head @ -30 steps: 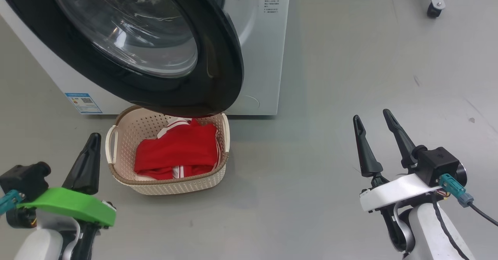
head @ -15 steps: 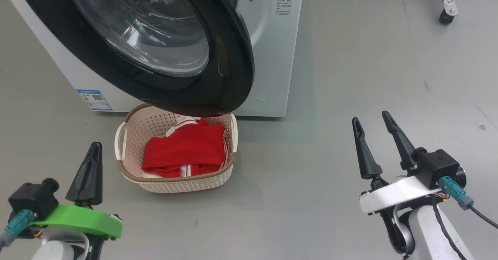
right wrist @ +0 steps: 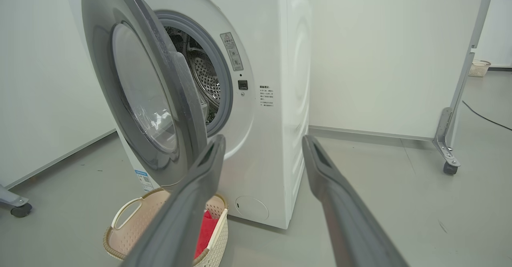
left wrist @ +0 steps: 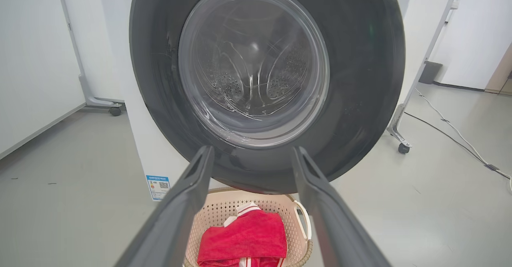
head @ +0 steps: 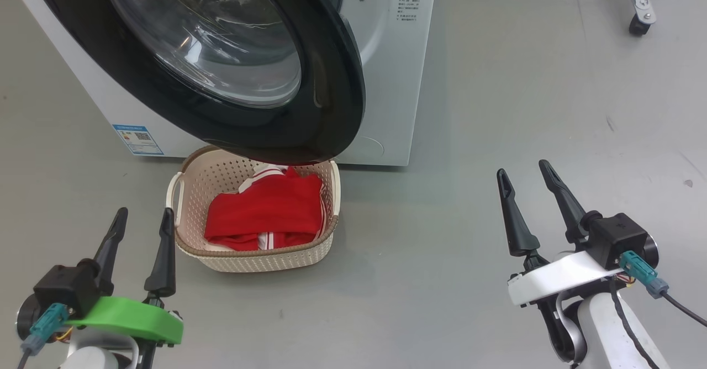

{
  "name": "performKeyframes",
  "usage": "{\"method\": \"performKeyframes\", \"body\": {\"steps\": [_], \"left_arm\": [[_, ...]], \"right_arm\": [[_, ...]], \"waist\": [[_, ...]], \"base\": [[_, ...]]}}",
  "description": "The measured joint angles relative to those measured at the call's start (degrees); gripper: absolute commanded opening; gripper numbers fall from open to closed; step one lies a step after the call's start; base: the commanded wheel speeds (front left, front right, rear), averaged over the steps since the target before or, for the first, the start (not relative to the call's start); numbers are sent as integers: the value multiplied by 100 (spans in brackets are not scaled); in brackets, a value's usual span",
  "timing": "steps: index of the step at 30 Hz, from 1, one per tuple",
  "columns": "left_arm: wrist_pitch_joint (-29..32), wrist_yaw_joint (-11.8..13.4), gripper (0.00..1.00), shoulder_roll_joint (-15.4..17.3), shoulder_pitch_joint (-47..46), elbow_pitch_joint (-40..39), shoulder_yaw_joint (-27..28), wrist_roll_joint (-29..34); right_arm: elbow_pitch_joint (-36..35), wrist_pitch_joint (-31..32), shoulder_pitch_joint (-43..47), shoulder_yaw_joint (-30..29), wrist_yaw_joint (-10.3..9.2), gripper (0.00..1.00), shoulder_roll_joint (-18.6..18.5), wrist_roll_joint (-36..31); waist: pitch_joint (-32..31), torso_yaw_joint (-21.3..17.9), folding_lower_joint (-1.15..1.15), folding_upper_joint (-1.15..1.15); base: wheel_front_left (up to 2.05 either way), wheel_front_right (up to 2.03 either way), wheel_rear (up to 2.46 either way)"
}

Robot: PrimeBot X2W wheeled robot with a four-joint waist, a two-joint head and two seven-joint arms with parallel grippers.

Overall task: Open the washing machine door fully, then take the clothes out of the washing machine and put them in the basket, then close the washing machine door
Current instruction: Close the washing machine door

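Straight ahead of the left gripper (head: 145, 211), fingers spread wide and empty, the washing machine door (head: 210, 54) is held open above the basket (head: 259, 259), in which the clothes (head: 265, 214) are seen. The right gripper (head: 522, 167), equally wide, is set farther off.

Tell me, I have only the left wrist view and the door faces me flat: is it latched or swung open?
Observer: Swung open. In the right wrist view the washing machine door stands well off the washing machine, the drum exposed behind it.
Operator: Anything inside the drum?
Observer: Nothing red in the slice that shows past the door; the rest is hidden.
Operator: And the right gripper?
Observer: Head view: the right gripper is open, empty, right of the basket and apart from it.
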Motion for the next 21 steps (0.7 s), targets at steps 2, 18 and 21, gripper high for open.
{"method": "performKeyframes", "body": {"steps": [2, 18, 21], "left_arm": [[0, 0, 100, -33, 1, -1, 0, 68], [0, -1, 100, -261, 123, -137, 222, 311], [-1, -4, 100, -278, 125, -169, 254, 407]], "right_arm": [[7, 0, 0, 16, 3, 100, 1, -5], [44, 0, 16, 62, 8, 100, 3, -24], [44, 0, 16, 60, 16, 100, 4, -24]], "waist": [[-10, 1, 0, 0], [-104, -2, 0, 0], [-104, -3, 0, 0]], "base": [[0, 0, 0], [0, 0, 0], [0, 0, 0]]}}
